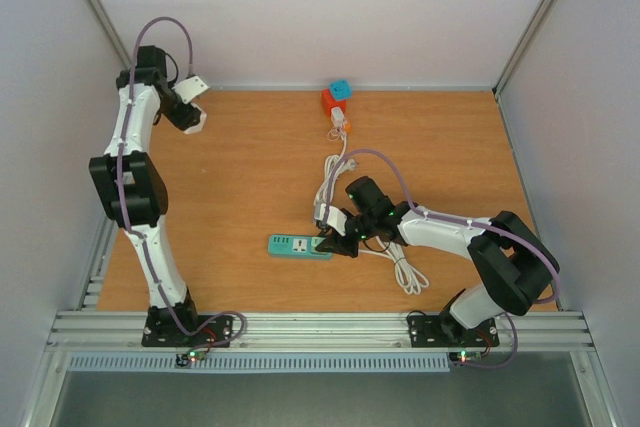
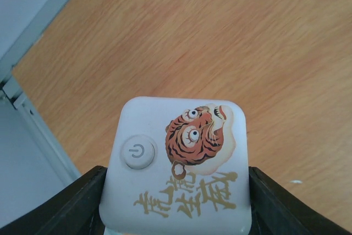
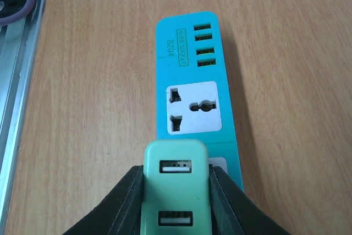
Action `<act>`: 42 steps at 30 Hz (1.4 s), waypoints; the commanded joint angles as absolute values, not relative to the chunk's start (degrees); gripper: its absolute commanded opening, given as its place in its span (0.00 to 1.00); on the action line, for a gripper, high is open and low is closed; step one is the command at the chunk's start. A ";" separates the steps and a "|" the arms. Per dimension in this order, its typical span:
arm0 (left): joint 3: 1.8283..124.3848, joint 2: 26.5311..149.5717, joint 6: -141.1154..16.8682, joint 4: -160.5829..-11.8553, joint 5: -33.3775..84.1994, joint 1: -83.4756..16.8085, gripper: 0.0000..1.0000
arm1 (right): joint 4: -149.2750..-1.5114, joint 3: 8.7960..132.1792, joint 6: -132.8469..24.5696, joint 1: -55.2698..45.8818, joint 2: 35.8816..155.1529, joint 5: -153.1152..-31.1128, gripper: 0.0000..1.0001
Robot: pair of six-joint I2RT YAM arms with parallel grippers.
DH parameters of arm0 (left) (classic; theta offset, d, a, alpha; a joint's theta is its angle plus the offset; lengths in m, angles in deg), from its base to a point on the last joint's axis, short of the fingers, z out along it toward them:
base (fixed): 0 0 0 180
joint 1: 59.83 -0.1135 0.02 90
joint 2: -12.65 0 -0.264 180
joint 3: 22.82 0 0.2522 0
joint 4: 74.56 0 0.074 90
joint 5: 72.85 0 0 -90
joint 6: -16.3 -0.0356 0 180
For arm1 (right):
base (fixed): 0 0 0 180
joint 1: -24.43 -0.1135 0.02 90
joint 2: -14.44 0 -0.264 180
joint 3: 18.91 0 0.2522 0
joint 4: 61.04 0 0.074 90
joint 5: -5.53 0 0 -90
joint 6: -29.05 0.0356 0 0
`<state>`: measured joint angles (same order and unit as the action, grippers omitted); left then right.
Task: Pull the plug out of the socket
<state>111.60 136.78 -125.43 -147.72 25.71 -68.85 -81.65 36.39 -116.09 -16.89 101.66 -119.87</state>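
The move turns on how the pale green plastic plug block with two USB ports sits against the flat turquoise plastic power strip. The plug block stands at the strip's end nearest the right arm. The strip's long axis runs straight away from the right gripper in the wrist view and left to right across the wooden table in the top view. The right arm is by far the nearer: it is stretched low over the strip, while the left arm is raised well apart at the far left corner. The right gripper's black fingers are closed on the plug block, one pressing each long side, so the grip lies across the strip's width. The prongs are hidden under the block, so it is hard to say whether they are fully seated or already partly lifted; the block looks close against the strip face. The pull probably has to go straight up off that face, and nothing holds the light strip down, so it may lift with the plug. The left gripper is clamped on a white square plastic device with a power button and a tiger sticker, held in the air.
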 commanded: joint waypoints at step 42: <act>117.31 145.02 -118.88 -141.80 22.77 -71.43 0.86 | -82.96 36.64 -115.18 -17.28 103.29 -116.38 0.16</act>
<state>115.86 148.87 -119.94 -141.71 20.55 -71.12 -81.72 36.59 -115.80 -16.89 101.81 -119.87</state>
